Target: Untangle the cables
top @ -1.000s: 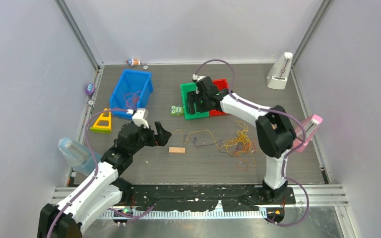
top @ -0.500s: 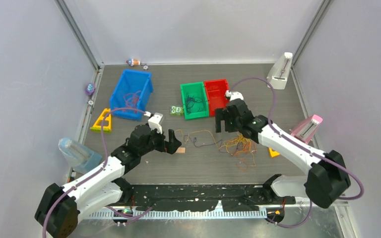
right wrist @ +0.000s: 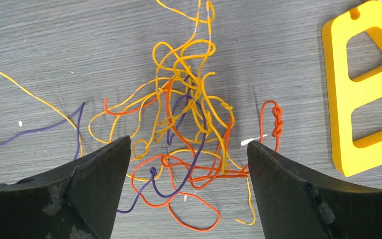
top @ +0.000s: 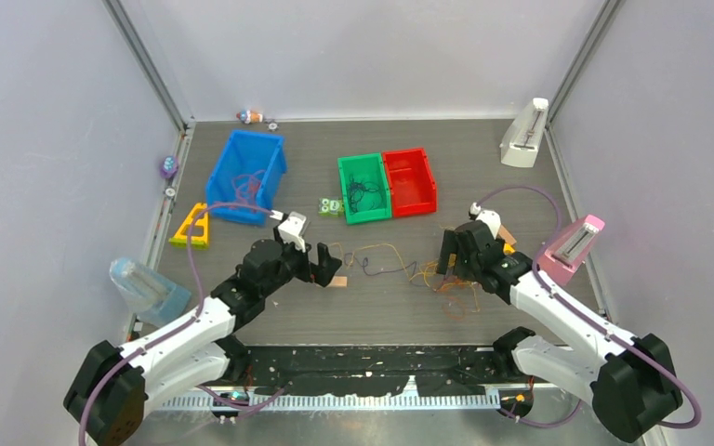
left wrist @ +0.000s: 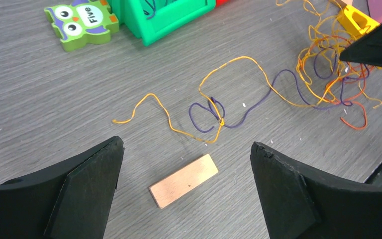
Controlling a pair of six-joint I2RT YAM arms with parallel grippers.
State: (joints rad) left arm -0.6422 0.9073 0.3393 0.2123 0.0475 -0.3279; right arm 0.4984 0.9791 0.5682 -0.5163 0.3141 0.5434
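I judge much remains: thin orange, yellow, red and purple cables (right wrist: pixel 189 134) lie knotted on my worktop (top: pixel 381 316) near the green plastic bin (top: pixel 343 186), some strands inside it. Left fingers (left wrist: pixel 79 194), right fingers (right wrist: pixel 79 194): wide, empty.

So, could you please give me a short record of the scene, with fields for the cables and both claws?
main tangle: orange, yellow, red and purple cables in one heap
loose strand: orange and purple, crossed, beside the wooden block
left claw: open, over the block, holding nothing
right claw: open, over the tangle, holding nothing
green bin: dark cable inside
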